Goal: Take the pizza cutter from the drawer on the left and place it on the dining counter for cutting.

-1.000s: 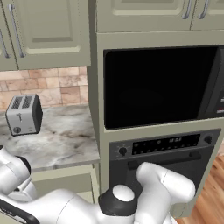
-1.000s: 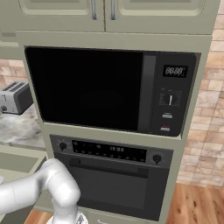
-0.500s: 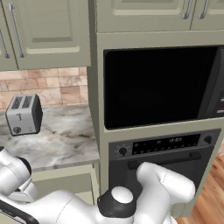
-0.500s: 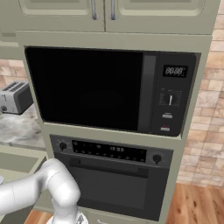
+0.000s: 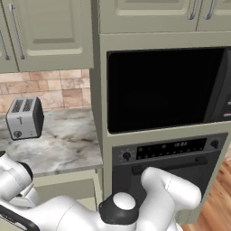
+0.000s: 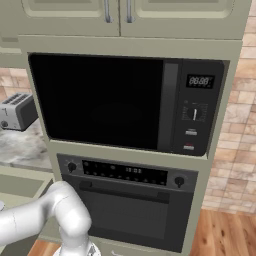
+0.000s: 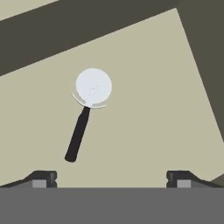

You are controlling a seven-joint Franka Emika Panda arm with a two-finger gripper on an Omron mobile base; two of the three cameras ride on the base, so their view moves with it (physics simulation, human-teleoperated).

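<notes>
In the hand view we see our gripper closest to us, its 2 dark fingertips spread as wide as they go and holding nothing. Just beyond them lies the pizza cutter, flat on the pale olive-beige floor of the drawer. Its slim black handle points toward the left fingertip and stops a little short of it, while the pale silver wheel sits at the far end, tilted slightly to the right. The cutter is apart from both tips, and dark drawer walls run along the top and right of that view. From the base cameras, our white arm bends low in the foreground. Behind it stands the built-in oven with its row of knobs and a dark door, and above that the black microwave. Farther back on the left, a silver toaster rests on a small marble top against the brick backsplash.
</notes>
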